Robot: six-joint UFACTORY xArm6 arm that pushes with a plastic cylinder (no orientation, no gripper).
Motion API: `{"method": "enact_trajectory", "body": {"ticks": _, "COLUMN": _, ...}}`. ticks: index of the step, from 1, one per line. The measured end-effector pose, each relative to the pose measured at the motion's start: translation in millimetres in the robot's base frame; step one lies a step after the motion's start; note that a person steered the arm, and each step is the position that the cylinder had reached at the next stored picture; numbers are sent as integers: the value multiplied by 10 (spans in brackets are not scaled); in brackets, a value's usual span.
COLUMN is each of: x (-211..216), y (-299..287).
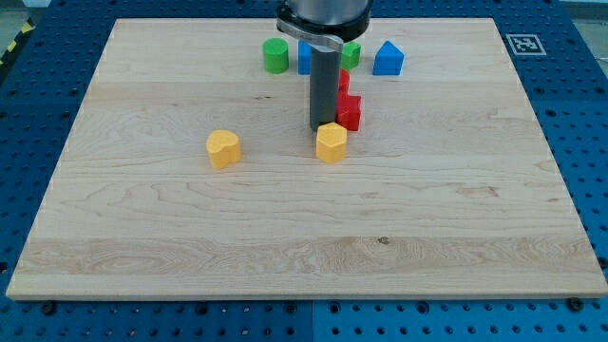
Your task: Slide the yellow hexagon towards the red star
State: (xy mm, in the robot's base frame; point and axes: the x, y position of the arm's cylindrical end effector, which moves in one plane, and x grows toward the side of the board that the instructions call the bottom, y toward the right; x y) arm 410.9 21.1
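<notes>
Two yellow blocks are seen on the wooden board (142, 275): the yellow hexagon (331, 142) near the middle and a yellow heart-shaped block (223, 149) well apart at the view's left. My tip (322, 128) is placed just behind the hexagon, low over the board. The red star (350, 112) is found just beside the rod, at the hexagon's upper right. No jaws are carried; only a plain rod is shown. Near the view's top, a green cylinder (275, 55) and a blue block (388, 59) are set.
</notes>
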Motion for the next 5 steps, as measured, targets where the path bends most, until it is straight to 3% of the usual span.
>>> {"method": "enact_trajectory", "body": {"ticks": 2, "x": -47, "y": 21}}
{"method": "enact_trajectory", "body": {"ticks": 3, "x": -44, "y": -305}}
{"method": "enact_trajectory", "body": {"ticks": 5, "x": 345, "y": -502}}
